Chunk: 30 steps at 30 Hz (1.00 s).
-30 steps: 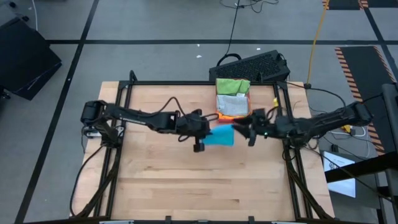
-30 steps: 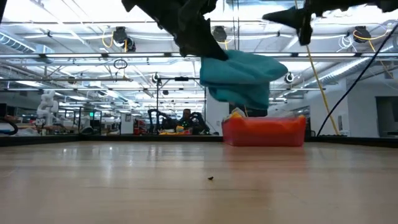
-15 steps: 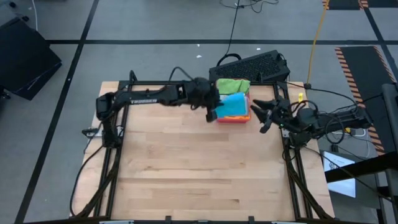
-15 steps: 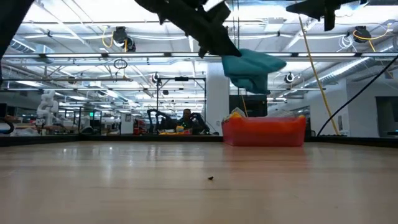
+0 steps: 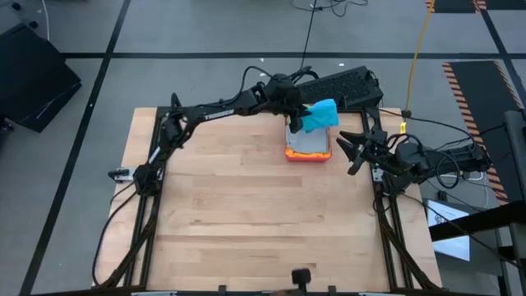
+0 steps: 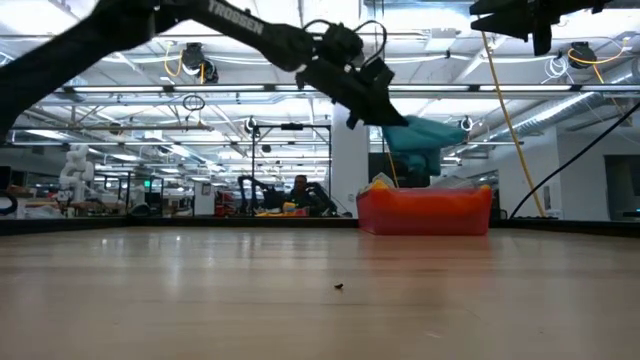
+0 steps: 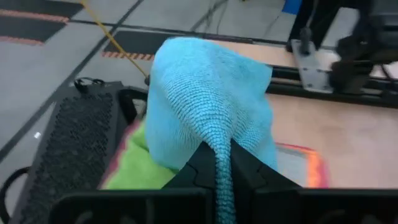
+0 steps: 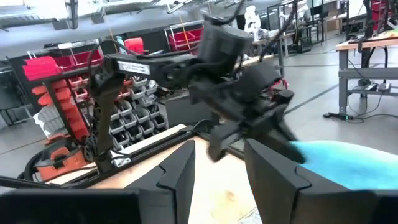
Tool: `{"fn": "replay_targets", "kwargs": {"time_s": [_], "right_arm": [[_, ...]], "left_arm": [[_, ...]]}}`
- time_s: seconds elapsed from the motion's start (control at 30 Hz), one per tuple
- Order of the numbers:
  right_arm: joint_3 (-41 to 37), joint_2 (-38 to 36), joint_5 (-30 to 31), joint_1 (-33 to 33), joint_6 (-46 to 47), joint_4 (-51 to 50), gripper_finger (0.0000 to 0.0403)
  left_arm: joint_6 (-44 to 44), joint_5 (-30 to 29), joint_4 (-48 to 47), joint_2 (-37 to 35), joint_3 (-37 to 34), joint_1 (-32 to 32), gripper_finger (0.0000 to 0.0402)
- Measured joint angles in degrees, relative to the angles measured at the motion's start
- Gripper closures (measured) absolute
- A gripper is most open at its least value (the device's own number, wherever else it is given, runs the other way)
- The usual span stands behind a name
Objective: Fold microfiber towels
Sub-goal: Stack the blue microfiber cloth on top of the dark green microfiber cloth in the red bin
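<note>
Hanging blue towel, pinched by left fingers

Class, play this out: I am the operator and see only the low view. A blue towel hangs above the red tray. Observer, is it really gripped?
Observer: Yes. The left wrist view shows the left pincer shut on a fold of the blue towel.
Operator: What lies under it?
Observer: A bright green towel at the far end of the tray, with a pale towel nearer.
Operator: And the other arm?
Observer: The right pincer hangs open and empty beside the tray, near the table's right edge.
</note>
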Motion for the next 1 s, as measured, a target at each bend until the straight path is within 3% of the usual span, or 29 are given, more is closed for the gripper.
{"fn": "replay_targets", "kwargs": {"time_s": [0.17,0.37,0.53,0.83,1.0], "right_arm": [[0.0,0.02,-0.26,0.02,1.53,-1.67,0.0273],[-0.02,0.02,-0.31,0.02,2.09,-1.9,0.0273],[-0.02,0.02,-0.26,0.02,2.29,-1.88,0.0273],[-0.02,0.02,-0.22,0.02,2.53,-1.63,0.0273],[-0.02,0.04,-0.22,0.02,2.55,-1.61,0.0273]], "left_arm": [[1.09,2.12,-1.71,4.14,4.25,3.49,0.0385],[2.39,8.6,-6.01,5.62,4.24,7.08,0.0385],[4.4,9.97,-8.55,5.6,4.22,8.39,0.0383],[3.56,22.01,-7.43,5.6,4.22,7.96,0.0388],[3.36,17.97,-6.4,5.58,4.22,8.24,0.0378]]}}
